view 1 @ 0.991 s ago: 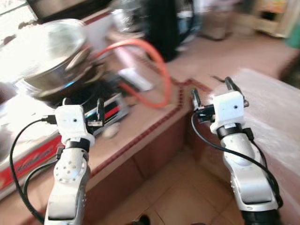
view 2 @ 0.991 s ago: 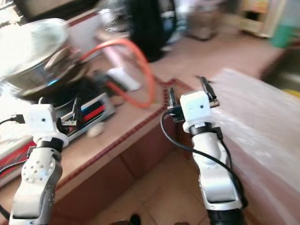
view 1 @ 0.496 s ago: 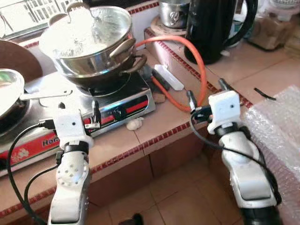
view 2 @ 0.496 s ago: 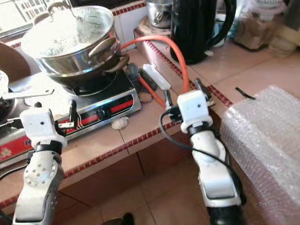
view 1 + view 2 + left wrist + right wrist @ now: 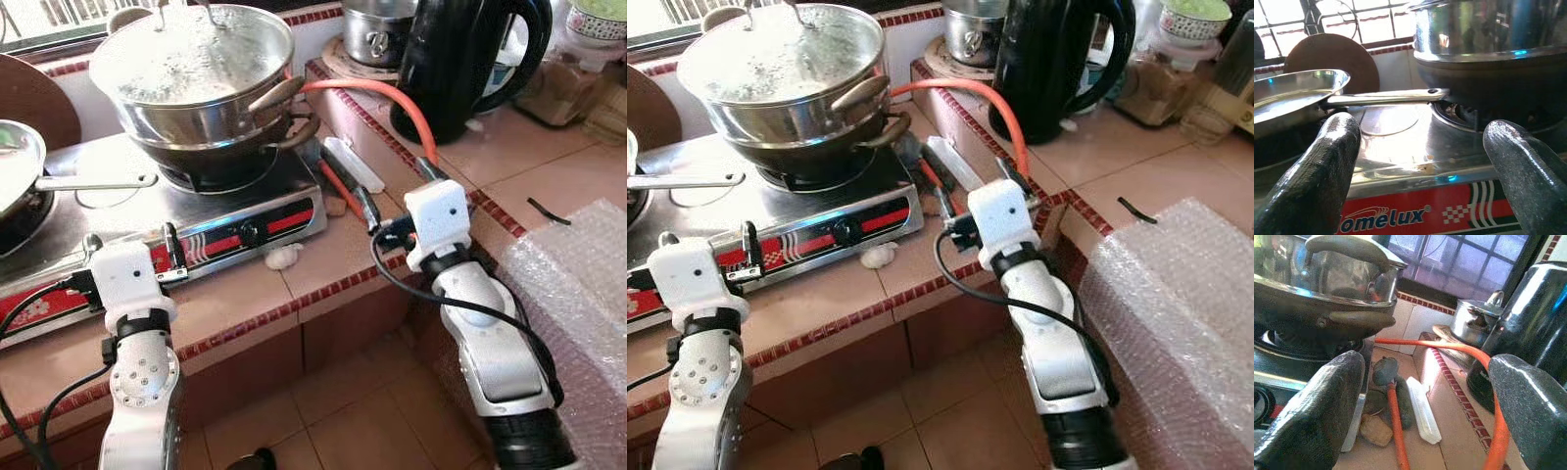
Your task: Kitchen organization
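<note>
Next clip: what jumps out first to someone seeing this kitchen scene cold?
The big steel pot on the gas stove at the back of the tiled counter, and the orange hose looping from the stove past the black kettle. Both claws hang open and empty over the counter's front edge: the left claw before the stove, the right claw by the hose. Bubble wrap lies at the far right.

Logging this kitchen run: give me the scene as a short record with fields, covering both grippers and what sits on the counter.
left gripper: open, empty, in front of the gas stove
right gripper: open, empty, over the counter edge by the orange hose
stove: steel pot stacked on a dark pan; frying pan on the other burner
counter: black kettle, small steel pot behind it
robot's right: bubble wrap
</note>
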Controlling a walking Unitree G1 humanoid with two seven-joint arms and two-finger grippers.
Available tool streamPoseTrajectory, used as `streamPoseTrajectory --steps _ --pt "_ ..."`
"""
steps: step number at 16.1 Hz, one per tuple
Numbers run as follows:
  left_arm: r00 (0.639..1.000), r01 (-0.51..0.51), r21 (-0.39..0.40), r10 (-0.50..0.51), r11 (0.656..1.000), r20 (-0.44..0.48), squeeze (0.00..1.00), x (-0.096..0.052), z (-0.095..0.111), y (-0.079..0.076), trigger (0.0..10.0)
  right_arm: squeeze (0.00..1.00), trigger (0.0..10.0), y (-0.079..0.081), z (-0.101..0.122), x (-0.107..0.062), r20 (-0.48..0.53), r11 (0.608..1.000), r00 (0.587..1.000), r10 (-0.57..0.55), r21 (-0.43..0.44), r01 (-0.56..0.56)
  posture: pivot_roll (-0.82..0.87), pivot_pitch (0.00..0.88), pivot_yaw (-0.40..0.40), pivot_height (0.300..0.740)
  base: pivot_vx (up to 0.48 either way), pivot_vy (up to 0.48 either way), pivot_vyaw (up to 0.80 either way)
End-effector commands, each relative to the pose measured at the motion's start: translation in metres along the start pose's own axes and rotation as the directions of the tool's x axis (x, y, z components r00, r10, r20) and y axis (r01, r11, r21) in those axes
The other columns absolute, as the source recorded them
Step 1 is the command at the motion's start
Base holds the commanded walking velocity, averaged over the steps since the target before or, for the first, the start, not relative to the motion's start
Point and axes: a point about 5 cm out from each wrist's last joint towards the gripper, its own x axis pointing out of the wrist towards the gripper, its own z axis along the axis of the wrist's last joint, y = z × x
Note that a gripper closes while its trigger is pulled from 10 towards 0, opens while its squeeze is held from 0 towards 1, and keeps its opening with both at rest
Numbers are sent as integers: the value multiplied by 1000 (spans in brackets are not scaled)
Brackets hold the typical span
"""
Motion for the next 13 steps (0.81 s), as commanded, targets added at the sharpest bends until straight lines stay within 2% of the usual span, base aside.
streamPoseTrajectory --steps 1,3,13 --pt "1000 11 8 -11 1000 11 0 2 3 -1 10000 0 10000 1 -2 -1 -3 1000 1000 -1 10 1 -98 144 13 740 0 0 0" --pt "1000 21 10 -21 1000 13 0 4 4 -2 10000 0 10000 1 -2 -2 -4 1000 1000 -9 13 9 -102 145 21 740 -137 0 0" --pt "997 80 -10 -80 997 5 0 12 5 -5 10000 0 10000 0 -4 -6 -13 998 998 -59 19 59 -121 149 64 740 -329 0 0"
